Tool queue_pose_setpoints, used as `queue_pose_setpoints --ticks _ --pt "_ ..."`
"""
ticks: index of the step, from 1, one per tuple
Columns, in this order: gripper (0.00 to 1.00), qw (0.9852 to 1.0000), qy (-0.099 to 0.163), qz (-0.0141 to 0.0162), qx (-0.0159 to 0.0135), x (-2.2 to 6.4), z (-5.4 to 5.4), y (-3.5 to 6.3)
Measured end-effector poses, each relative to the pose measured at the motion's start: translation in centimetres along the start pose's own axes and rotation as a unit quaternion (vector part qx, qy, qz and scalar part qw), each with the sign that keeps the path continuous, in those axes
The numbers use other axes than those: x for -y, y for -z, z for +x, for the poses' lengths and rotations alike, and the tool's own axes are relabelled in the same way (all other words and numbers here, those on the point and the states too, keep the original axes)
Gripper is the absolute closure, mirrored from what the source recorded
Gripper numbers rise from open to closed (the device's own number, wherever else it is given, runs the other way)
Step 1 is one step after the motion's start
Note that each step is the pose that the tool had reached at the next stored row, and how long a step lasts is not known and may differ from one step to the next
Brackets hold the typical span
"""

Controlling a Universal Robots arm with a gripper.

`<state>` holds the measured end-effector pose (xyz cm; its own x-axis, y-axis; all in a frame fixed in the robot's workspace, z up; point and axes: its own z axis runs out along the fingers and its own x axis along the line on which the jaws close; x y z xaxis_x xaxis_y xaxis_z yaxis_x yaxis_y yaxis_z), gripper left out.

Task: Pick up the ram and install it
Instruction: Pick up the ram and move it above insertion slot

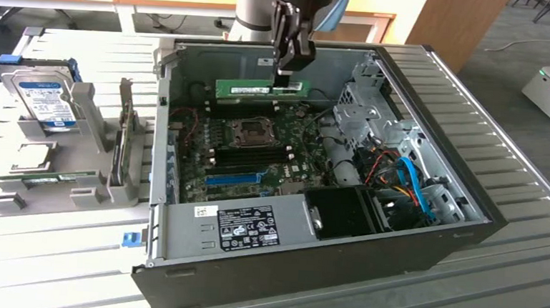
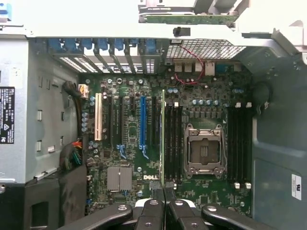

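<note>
The ram (image 1: 258, 88) is a long green stick with a white label, hanging level above the open computer case. My gripper (image 1: 288, 74) comes down from above and is shut on its upper edge, toward the end on the exterior view's right. In the wrist view the ram (image 2: 163, 139) appears edge-on as a thin line running out from between my fingers (image 2: 154, 197). It hovers over the motherboard (image 1: 256, 153), lined up beside the black memory slots (image 2: 173, 139) next to the processor socket (image 2: 205, 151). It is clear of the board.
The black case wall (image 1: 422, 260) rings the motherboard, with a drive cage (image 1: 364, 109) and blue cables (image 1: 415, 180) on the exterior view's right. On that view's left a grey rack (image 1: 92, 186) holds a silver hard drive (image 1: 49, 101) and another green board (image 1: 58, 178).
</note>
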<state>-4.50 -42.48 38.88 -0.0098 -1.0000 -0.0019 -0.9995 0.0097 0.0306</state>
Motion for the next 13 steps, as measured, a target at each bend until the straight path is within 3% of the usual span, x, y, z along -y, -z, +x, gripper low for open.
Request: queue_pose_setpoints --ticks 13 --pt "0.88 1.0000 0.000 0.0000 0.0001 0.00 -1.01 -0.06"
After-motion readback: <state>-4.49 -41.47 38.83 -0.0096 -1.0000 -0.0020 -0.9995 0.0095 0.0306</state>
